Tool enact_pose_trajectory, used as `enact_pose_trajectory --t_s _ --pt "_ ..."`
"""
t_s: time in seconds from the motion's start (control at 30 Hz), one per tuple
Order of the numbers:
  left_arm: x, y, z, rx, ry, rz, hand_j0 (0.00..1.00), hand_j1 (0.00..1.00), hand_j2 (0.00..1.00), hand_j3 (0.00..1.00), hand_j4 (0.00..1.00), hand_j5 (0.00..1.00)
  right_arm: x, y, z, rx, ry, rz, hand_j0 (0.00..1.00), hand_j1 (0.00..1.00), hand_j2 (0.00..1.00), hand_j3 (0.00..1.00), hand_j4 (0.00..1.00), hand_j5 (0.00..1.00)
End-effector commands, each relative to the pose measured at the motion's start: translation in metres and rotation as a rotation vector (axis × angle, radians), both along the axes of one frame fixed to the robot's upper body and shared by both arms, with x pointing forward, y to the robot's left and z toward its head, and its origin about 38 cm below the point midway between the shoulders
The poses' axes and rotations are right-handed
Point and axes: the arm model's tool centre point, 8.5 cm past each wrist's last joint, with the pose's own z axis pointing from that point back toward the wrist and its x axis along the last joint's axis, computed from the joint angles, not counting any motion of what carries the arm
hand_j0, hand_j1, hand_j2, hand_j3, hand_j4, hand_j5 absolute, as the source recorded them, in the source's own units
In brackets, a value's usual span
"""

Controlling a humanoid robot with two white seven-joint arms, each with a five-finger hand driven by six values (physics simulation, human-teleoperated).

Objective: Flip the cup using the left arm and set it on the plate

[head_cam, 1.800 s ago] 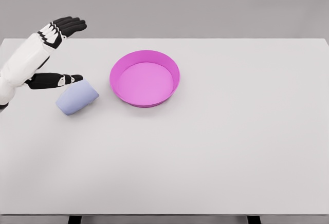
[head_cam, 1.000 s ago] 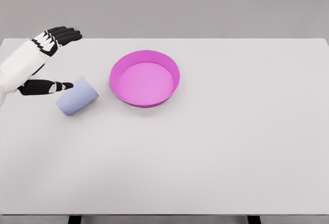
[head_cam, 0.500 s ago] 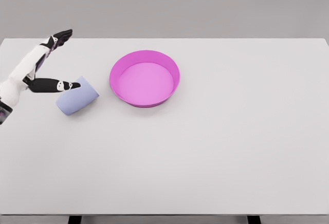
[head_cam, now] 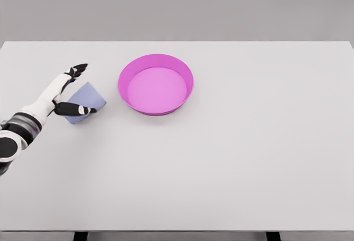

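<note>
Fingers [head_cam: 78,67] and thumb of the left hand [head_cam: 71,89], which hovered above moments ago, now straddle the lavender cup [head_cam: 87,100] lying sideways on the counter [head_cam: 232,158], spread, not yet clamped. Grasp seems imminent; the pink plate [head_cam: 156,84] waits just right.

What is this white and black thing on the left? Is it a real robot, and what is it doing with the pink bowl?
It is a robot's arm, but not a real one: the picture is drawn by a computer, like in a video game. We look through a camera on the robot's head, down onto a white table. The white arm coming in from the left ends in the left hand, with black fingers. The fingers are spread on either side of a pale blue cup that lies on its side. They seem about to grab it, but do not hold it yet. The pink thing is a plate with a raised rim, and nothing is in it. It sits to the right of the cup. The robot's other arm is not in the picture.
</note>
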Motion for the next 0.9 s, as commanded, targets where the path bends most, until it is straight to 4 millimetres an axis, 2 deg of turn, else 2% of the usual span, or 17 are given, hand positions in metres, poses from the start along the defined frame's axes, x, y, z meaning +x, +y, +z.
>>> enact_pose_trajectory --t_s 0.0,0.1,0.3,0.5,0.87 --pt "0.0 0.004 -0.004 0.032 0.011 0.048 1.0 1.0 1.0 1.0 1.0 1.0 0.0 0.0 0.0 0.0 0.0 0.0 1.0 1.0 1.0 1.0 1.0 1.0" --pt "0.001 0.004 -0.002 0.036 0.006 0.052 1.0 1.0 1.0 1.0 1.0 1.0 0.0 0.0 0.0 0.0 0.0 0.0 1.0 1.0 1.0 1.0 1.0 1.0" --pt "0.008 -0.021 -0.001 0.012 0.012 -0.003 1.0 1.0 1.0 1.0 1.0 1.0 0.0 0.0 0.0 0.0 0.0 0.001 1.0 1.0 1.0 1.0 1.0 1.0" --pt "0.007 -0.02 -0.005 0.014 0.055 0.018 1.0 1.0 1.0 1.0 1.0 1.0 0.0 0.0 0.0 0.0 0.0 0.0 1.0 1.0 1.0 1.0 1.0 1.0" --pt "0.014 -0.012 0.004 0.067 0.079 0.059 1.0 1.0 1.0 1.0 1.0 1.0 0.0 0.0 0.0 0.0 0.0 0.001 1.0 1.0 1.0 1.0 1.0 1.0"
